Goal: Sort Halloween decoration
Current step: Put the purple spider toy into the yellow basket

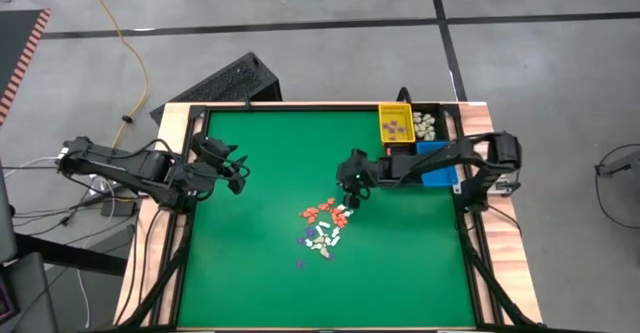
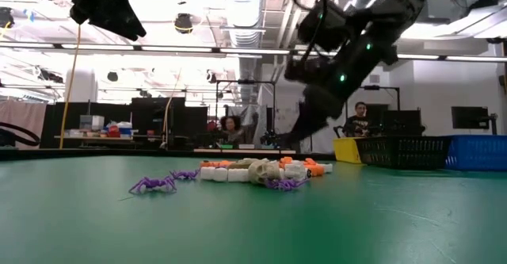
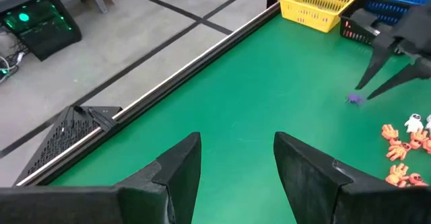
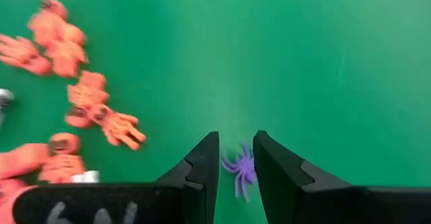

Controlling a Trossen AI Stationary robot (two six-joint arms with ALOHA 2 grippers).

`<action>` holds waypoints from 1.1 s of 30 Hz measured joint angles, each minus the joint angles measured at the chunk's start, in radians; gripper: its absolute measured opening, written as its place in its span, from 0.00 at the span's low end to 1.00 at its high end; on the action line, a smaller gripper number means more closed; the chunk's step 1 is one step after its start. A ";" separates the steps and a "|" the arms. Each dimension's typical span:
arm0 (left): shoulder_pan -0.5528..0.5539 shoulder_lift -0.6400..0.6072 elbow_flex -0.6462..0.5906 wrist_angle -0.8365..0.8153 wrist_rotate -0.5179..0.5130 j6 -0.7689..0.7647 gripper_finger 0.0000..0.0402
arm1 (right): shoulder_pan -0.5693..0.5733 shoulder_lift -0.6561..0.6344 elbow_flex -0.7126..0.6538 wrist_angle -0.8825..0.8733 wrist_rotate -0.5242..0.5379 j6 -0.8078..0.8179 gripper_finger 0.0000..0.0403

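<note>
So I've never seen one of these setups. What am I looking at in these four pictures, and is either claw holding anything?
Two dark robot arms work at a green table. One picture looks straight down from overhead, one looks level across the tabletop, and the other two come from cameras on each arm's wrist.

A pile of tiny Halloween trinkets lies mid-table: orange-red, cream-white and purple pieces. Yellow, black and blue bins sit at the far right corner; some pieces are already in the yellow and black ones.

The right claw is down at the pile's edge, its fingers on either side of a purple spider, not clearly gripping it. The left claw waits open on the left side, empty.
</note>
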 joint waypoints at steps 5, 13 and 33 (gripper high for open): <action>-0.038 -0.001 0.000 0.053 -0.066 0.051 0.44 | 0.001 -0.001 -0.001 0.078 0.006 0.019 0.28; -0.278 -0.064 -0.048 0.120 -0.350 0.093 0.44 | 0.029 -0.169 0.001 0.187 0.007 -0.058 0.28; -0.614 -0.455 -0.294 0.120 -0.313 0.004 0.44 | -0.001 -0.647 0.000 0.056 -0.005 -0.217 0.28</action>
